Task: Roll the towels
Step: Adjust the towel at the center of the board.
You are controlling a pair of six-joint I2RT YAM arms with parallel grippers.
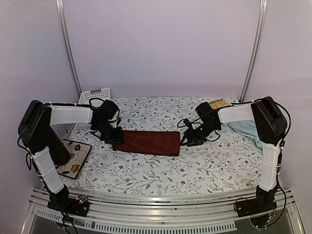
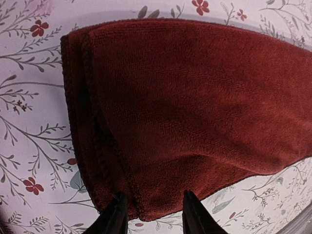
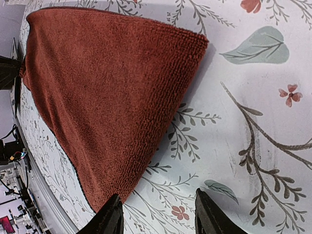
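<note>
Folded rust-red towel (image 2: 195,107) on floral tablecloth (image 2: 29,122), parted pincer (image 2: 153,197) astride its edge

My overhead view was soft, evenly lit, slightly hazy, with a lilac cast. My wrist views showed the red towel (image 2: 195,112) crisply, a gentle shadow along its edge, corners bowed and blurred.
</note>
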